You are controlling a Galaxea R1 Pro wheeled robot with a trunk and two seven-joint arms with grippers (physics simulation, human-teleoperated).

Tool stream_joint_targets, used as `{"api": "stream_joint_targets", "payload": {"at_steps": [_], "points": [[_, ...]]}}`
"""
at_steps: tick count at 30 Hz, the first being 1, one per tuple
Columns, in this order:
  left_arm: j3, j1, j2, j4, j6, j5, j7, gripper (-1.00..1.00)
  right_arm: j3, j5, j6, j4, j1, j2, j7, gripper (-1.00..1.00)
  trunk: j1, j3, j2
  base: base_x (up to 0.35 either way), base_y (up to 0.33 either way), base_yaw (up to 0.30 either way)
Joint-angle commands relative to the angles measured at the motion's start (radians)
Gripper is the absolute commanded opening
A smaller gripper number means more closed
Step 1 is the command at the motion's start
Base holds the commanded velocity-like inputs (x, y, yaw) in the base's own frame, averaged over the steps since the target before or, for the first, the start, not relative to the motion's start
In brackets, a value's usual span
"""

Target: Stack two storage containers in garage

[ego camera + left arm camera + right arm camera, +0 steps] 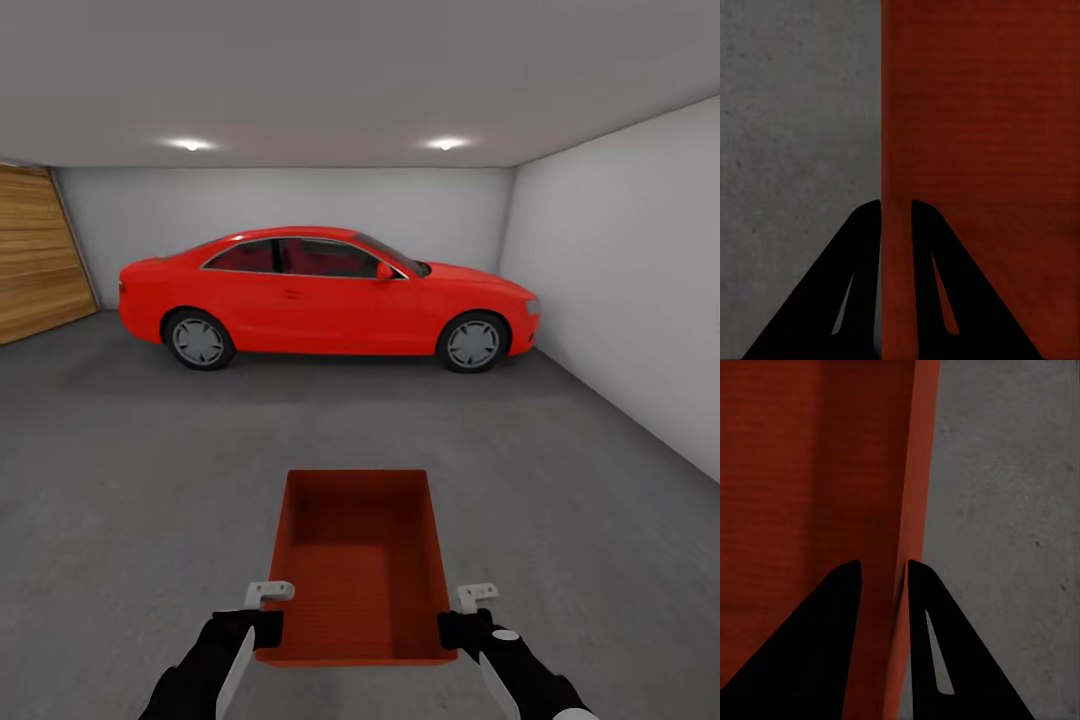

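Both grippers, left gripper (268, 612) and right gripper (466, 615), pinch opposite thin walls of my open red-orange rectangular bin (358, 565); it stretches lengthwise ahead between them, over grey concrete floor (130, 480).

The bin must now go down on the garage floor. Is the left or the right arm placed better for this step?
Neither alone. The left gripper and the right gripper each pinch one side wall of the storage container, at about equal height. Lowering it level to the concrete floor probably needs both arms together.
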Motion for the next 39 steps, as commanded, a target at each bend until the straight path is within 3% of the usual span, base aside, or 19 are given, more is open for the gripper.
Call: {"api": "stream_joint_targets", "payload": {"at_steps": [1,39], "points": [[-0.007,-0.001,-0.015,-0.003,-0.069,0.018,0.002,-1.0,0.022,-0.008,0.01,0.002,0.001,0.031,0.005,-1.0,0.002,-0.002,-0.002,0.327,0.0,-0.059],[-0.007,-0.001,-0.014,-0.003,-0.069,0.018,0.004,-1.0,0.022,-0.009,0.011,0.002,0.001,0.029,0.006,-1.0,0.002,-0.001,-0.002,0.327,0.0,-0.28]]}}
